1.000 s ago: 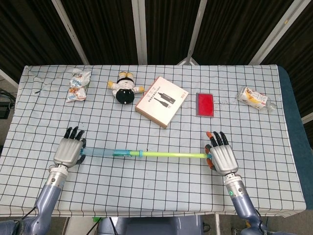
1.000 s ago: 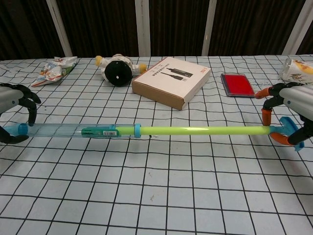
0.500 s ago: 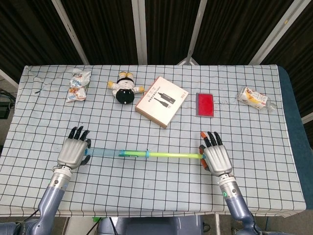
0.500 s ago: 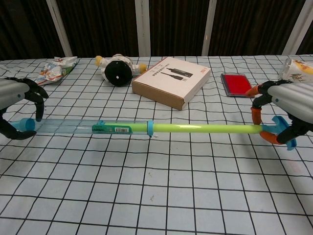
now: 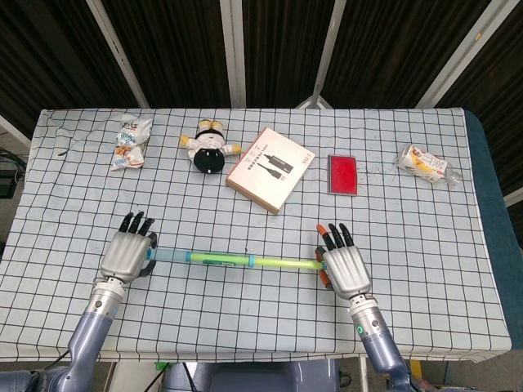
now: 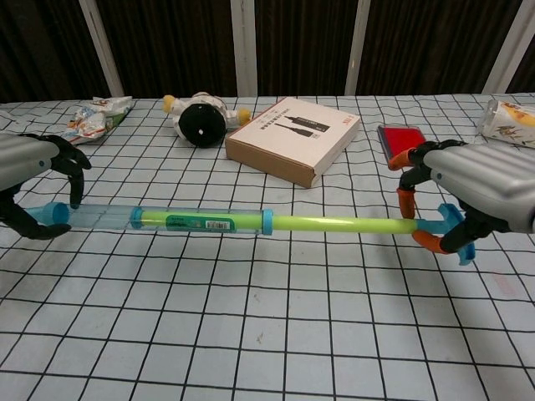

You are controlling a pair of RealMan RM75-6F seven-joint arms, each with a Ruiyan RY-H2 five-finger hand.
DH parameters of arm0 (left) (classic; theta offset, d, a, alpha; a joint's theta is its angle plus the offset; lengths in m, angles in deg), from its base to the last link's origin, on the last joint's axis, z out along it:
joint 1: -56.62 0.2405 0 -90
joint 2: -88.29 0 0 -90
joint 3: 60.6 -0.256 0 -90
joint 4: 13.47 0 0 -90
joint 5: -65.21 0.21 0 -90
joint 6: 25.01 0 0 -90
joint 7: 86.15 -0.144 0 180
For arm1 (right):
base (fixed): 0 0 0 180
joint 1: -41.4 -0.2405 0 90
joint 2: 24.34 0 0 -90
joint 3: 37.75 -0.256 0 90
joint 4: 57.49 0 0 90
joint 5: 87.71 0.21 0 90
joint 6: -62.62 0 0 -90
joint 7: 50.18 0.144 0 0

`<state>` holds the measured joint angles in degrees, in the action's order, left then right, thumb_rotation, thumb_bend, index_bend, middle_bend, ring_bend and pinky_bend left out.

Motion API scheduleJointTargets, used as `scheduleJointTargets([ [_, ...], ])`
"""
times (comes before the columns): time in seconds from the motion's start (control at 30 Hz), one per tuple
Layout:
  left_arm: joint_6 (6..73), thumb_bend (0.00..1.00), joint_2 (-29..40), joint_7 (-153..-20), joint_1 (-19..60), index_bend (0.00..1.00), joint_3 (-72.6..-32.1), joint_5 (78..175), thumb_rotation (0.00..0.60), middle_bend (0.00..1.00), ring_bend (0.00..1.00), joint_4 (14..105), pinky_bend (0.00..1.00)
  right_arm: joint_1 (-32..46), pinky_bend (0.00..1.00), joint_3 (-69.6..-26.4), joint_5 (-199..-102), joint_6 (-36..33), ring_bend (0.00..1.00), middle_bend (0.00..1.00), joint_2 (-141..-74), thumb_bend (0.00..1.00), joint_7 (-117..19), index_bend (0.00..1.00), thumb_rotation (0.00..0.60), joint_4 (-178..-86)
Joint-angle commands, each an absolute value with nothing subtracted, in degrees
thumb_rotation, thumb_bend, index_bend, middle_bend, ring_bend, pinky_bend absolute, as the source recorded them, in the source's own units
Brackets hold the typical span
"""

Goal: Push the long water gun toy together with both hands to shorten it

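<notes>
Lime-and-blue water gun [image 6: 251, 221], checked tablecloth [image 5: 425, 245]

Two cameras on the robot cover one table [image 5: 458, 245] draped in a checked cloth. The head view looks steeply down from above the near edge and takes in the whole tabletop out to the far edge and both far corners, from fairly far off. The chest view sits low and close, just above the near edge, facing down at a slant across the table toward the far edge, so the side edges are cut off. Both views share the middle and far strip of the table.
</notes>
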<state>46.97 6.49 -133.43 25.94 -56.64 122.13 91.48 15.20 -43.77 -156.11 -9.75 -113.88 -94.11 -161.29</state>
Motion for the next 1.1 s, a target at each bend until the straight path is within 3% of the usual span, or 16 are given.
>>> scheduleJointTargets([
  [0.03,47.03,0.57,5.96,-133.24,25.82,0.56,-56.66,122.06,0.600,0.13,0.00,91.22,0.00,14.78,0.00,-43.92,-156.00,-10.06,0.00,0.16,-114.33,0.45,-95.19,0.60,0.600,-162.05],
  [1.1,48.19,0.57,3.75,-134.37,23.69,0.56,-56.06,120.53,0.600,0.13,0.00,94.06,0.00,12.02,0.00,-43.49,-153.57,-11.43,0.00,0.16,-120.46,0.45,-101.74,0.60,0.600,-164.38],
])
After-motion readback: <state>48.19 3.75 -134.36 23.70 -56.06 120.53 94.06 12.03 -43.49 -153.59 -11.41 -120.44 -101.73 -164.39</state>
